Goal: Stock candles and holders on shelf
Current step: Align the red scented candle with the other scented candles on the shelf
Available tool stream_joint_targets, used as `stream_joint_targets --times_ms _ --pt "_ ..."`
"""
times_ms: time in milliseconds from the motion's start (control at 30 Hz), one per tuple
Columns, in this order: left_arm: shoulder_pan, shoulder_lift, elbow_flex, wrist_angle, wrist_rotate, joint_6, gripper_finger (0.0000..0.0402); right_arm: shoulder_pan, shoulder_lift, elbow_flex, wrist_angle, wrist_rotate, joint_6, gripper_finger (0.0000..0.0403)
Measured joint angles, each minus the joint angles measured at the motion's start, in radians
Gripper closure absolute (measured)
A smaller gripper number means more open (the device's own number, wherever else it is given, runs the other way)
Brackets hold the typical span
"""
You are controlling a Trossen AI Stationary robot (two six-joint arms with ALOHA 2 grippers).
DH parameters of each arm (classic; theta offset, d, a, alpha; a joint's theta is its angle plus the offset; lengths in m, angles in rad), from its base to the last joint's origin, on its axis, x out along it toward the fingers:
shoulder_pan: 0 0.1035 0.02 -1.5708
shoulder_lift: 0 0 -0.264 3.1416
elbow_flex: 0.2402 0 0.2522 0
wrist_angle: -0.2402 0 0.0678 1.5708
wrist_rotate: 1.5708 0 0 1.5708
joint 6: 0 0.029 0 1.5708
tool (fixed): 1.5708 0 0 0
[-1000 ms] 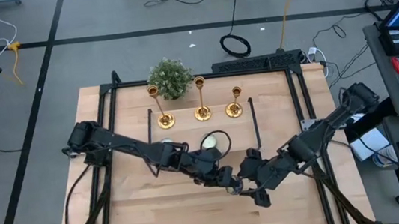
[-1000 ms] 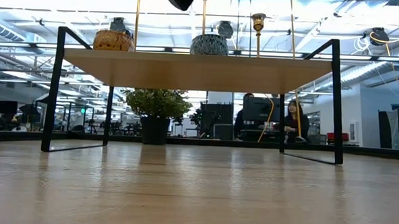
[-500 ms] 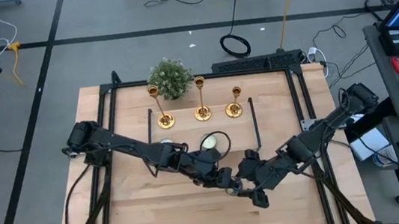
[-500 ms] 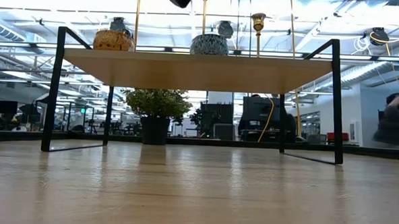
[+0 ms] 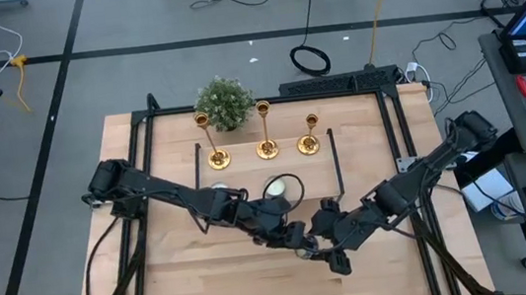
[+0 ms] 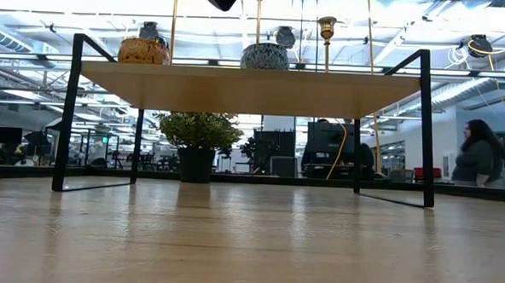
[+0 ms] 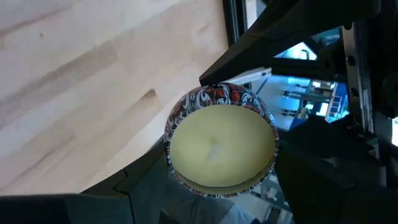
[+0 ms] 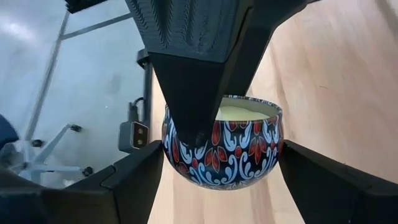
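A candle (image 7: 221, 146), pale yellow wax in a red, blue and white patterned tin, hangs above the table in front of the shelf's (image 5: 266, 172) near edge. My left gripper (image 7: 221, 171) is shut on it. My right gripper (image 8: 221, 171) is open, one finger on each side of the tin (image 8: 242, 155). Two more candles (image 6: 143, 50) (image 6: 265, 56) and three gold holders (image 5: 217, 158) (image 5: 266, 149) (image 5: 308, 145) stand on the shelf board. My left gripper pinches the tin's round wall (image 8: 214, 146) between its two fingers, on opposite sides. One finger (image 8: 193, 93) comes down over the wall from above at a slant; the other is behind the tin. The candle sits about upright, wax up, lifted clear of the table. My right gripper's fingers stand close against the tin's other two sides (image 8: 277, 146); I cannot tell if they touch.
A green bushy plant (image 5: 224, 102) stands behind the shelf at the table's far edge. The shelf's black legs (image 6: 66, 108) (image 6: 426, 123) rise at its ends. Bare wood lies on the near half of the table (image 5: 209, 283). A person shows in the room beyond.
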Motion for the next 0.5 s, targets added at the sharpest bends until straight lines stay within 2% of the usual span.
stream_joint_targets --times_ms 300,500 --pt "-0.001 0.002 0.000 -0.030 -0.004 0.001 0.0136 0.000 0.029 0.000 0.020 0.016 0.005 0.0096" --pt "-0.003 0.002 0.000 -0.024 -0.005 0.001 0.0136 -0.001 0.026 0.000 0.033 -0.019 0.015 0.0089"
